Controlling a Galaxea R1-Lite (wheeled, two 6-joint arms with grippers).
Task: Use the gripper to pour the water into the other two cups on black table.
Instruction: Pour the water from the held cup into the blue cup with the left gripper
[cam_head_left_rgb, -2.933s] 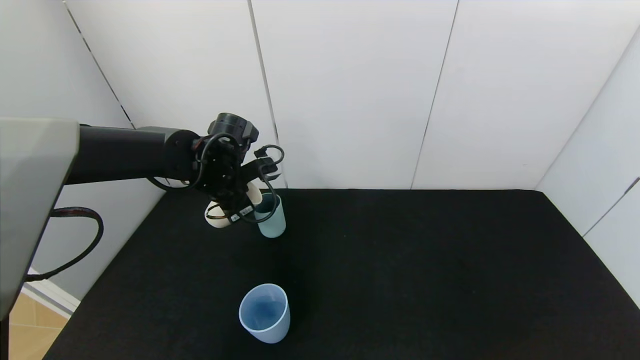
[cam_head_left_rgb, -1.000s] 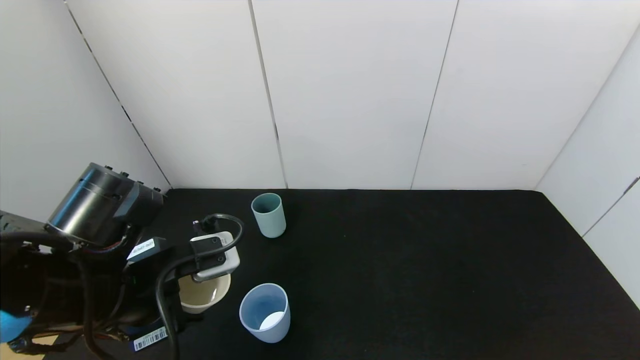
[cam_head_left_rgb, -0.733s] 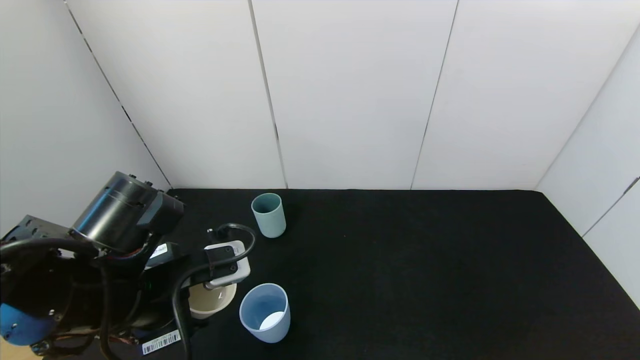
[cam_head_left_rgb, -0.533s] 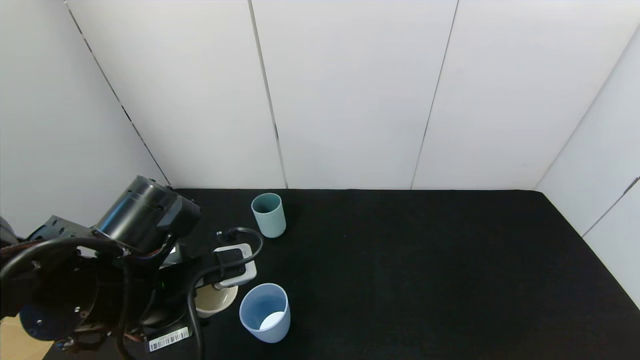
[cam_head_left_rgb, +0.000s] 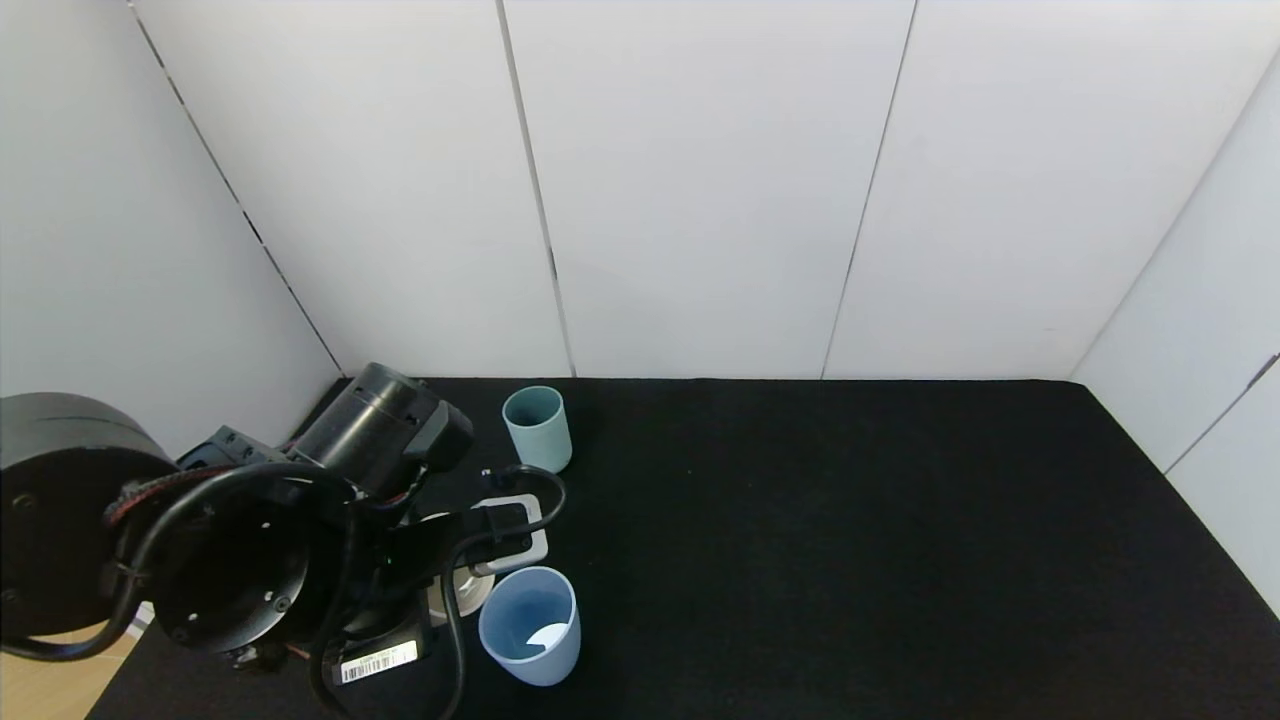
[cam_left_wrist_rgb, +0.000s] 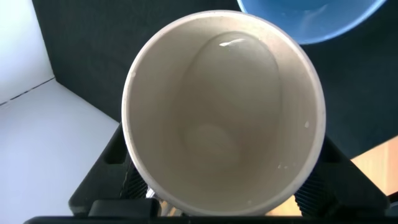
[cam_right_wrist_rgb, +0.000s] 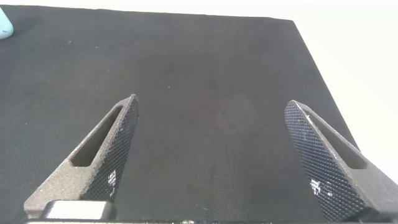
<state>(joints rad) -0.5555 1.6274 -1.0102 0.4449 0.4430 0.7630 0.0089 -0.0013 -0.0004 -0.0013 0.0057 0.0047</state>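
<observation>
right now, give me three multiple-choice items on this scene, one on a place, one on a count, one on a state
1. Where is the wide light blue plastic tumbler?
A. Near front edge of the matte black tabletop
B. Against the back wall
C. Far right corner

2. How many cups show?
A. Two
B. Three
C. Four

3. What is the left pincer doing?
A. Open, empty
B. Shut on the beige plastic tumbler
C. Resting on the tabletop

Key: 1 A, it stands nearest the head camera. 2 B, light blue, slim teal-green tumbler and beige. 3 B, the wrist view shows beige tumbler clamped.

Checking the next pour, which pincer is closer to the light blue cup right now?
Left. The left pincer, holding the beige cup, sits right beside the light blue cup. The right pincer is open over bare black table, away from it.
</observation>
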